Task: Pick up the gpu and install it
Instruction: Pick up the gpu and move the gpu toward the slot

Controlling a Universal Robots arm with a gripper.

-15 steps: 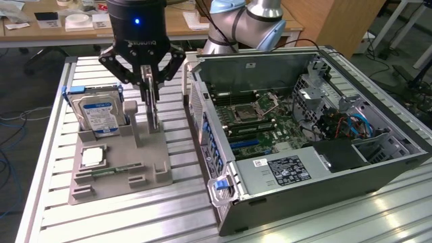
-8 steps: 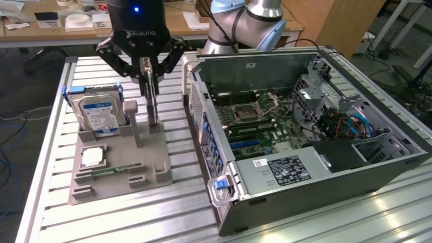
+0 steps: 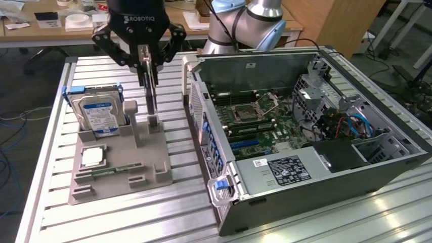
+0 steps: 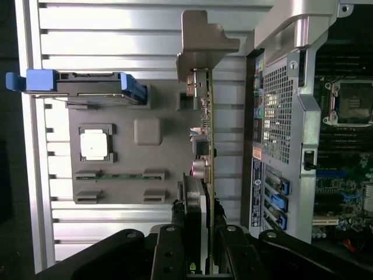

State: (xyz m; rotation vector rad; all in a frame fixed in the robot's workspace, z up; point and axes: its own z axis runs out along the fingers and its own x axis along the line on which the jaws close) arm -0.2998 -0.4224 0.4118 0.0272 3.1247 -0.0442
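Observation:
My gripper (image 3: 148, 76) hangs over the grey fixture (image 3: 145, 162), shut on the gpu (image 3: 151, 96). The card stands on edge, a thin dark board seen edge-on. Its lower end is at the fixture's upright slot post (image 3: 155, 124); whether it still sits in the slot I cannot tell. In the wrist view the gpu (image 4: 206, 134) runs away from my gripper (image 4: 204, 216), with its silver-grey bracket (image 4: 204, 41) at the far end and the fingers (image 4: 191, 204) pressed on both faces. The open computer case (image 3: 202, 121) lies just to the exterior view's right of the card.
On the fixture stand a silver hard drive (image 3: 98, 114) in a blue carrier, a processor chip (image 3: 92, 156) and a green memory stick (image 3: 111, 169). The case's motherboard (image 3: 263, 121) and blue slots (image 3: 246, 143) face up. The slatted aluminium table (image 3: 135, 212) carries everything.

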